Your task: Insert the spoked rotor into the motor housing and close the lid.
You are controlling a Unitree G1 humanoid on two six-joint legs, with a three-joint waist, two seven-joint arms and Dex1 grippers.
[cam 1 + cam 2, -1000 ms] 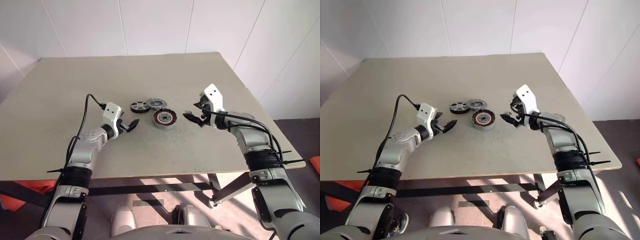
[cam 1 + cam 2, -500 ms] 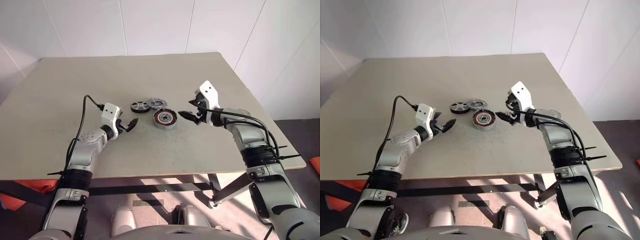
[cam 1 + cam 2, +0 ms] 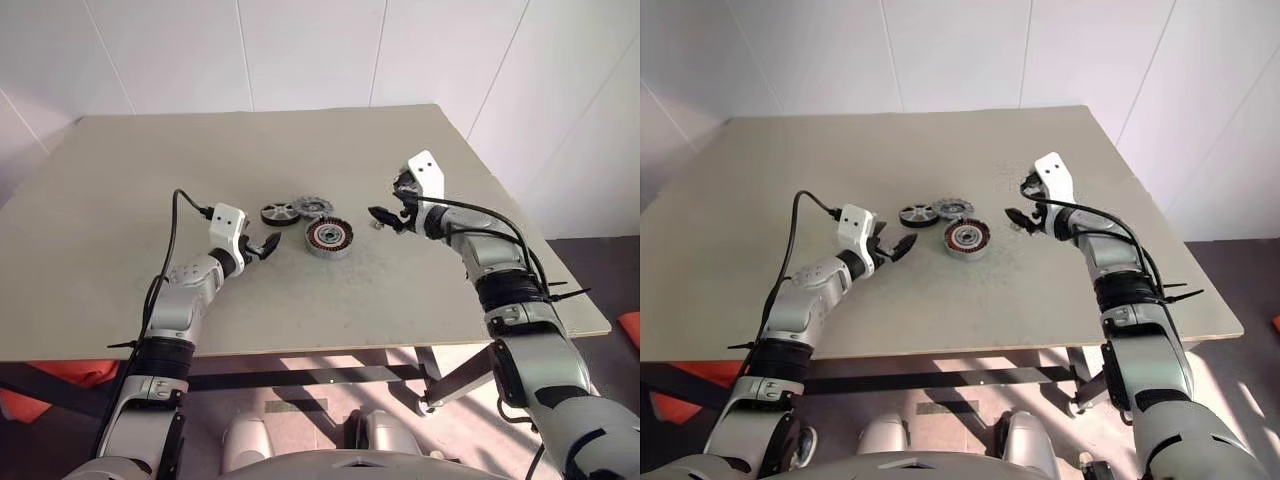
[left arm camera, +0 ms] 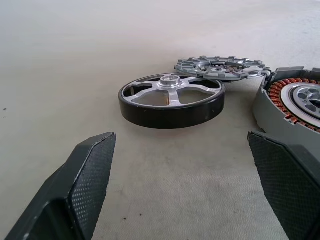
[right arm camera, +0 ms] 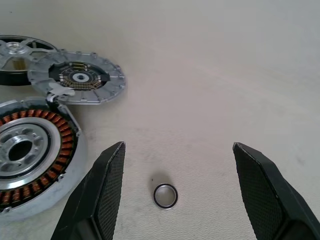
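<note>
Three motor parts sit clustered mid-counter point(image 3: 120, 190): the black-rimmed rotor point(image 3: 279, 213) on the left, the grey lid point(image 3: 312, 206) just beside it, and the housing point(image 3: 329, 237) with copper windings nearer the robot. The left tool point(image 3: 266, 246) hovers near the rotor, fingers spread wide, empty. The right tool point(image 3: 384, 217) is partly open, holding nothing, over a small dark ring point(image 5: 165, 195) lying beside the housing

Beige table point(image 3: 120, 180) (sunlit), white panelled walls point(image 3: 310, 50)
</note>
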